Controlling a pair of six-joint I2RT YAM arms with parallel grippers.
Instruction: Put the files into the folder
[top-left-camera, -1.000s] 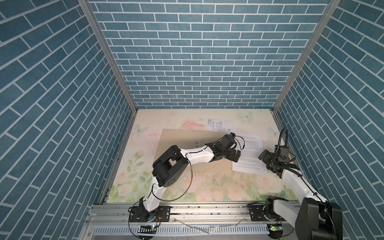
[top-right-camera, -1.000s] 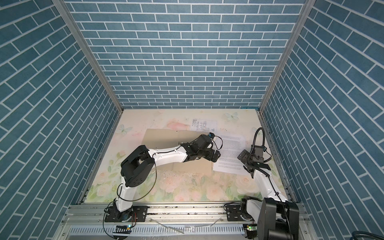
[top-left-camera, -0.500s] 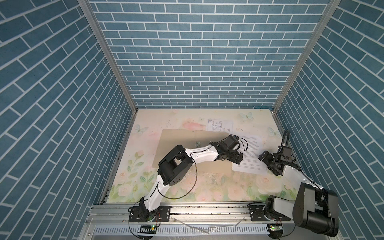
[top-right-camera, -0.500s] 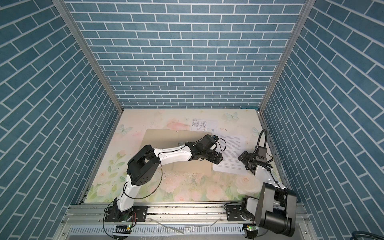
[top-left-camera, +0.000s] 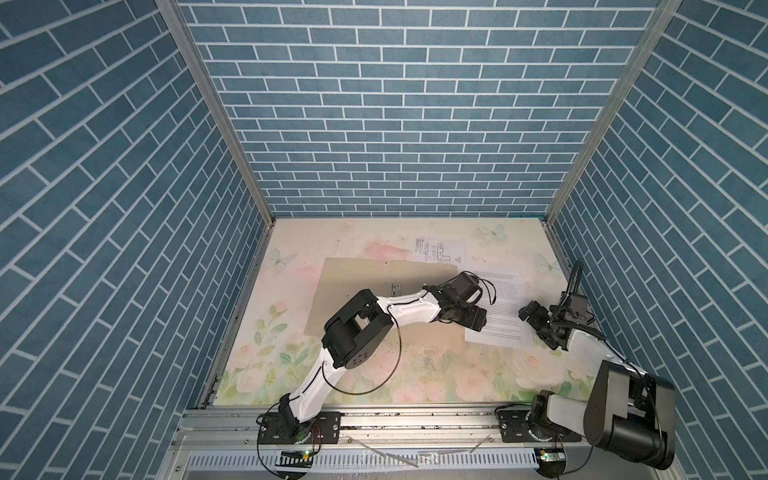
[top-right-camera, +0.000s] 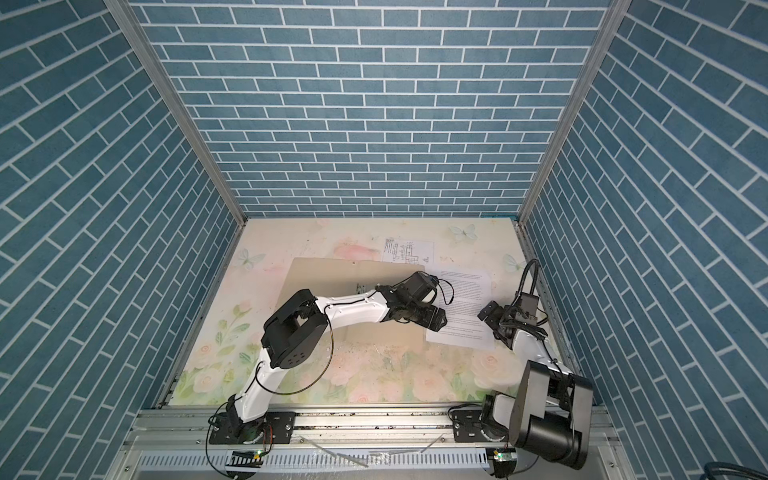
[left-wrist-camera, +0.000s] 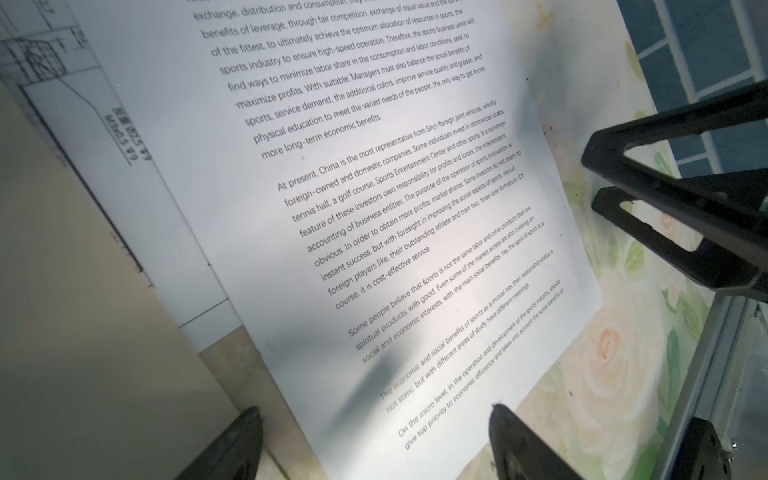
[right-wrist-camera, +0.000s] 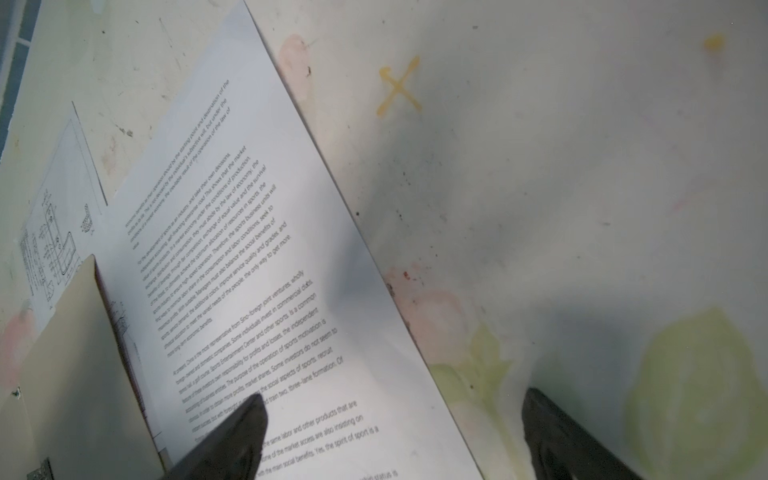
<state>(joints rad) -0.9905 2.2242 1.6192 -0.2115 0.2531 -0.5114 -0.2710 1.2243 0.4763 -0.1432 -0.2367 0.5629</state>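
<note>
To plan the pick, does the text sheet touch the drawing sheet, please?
Touching: the left wrist view shows the text sheet overlapping the drawing sheet along its edge.

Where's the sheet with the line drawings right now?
In both top views the drawing sheet lies far back, right of centre, its near edge tucked under the tan folder and the text sheet.
</note>
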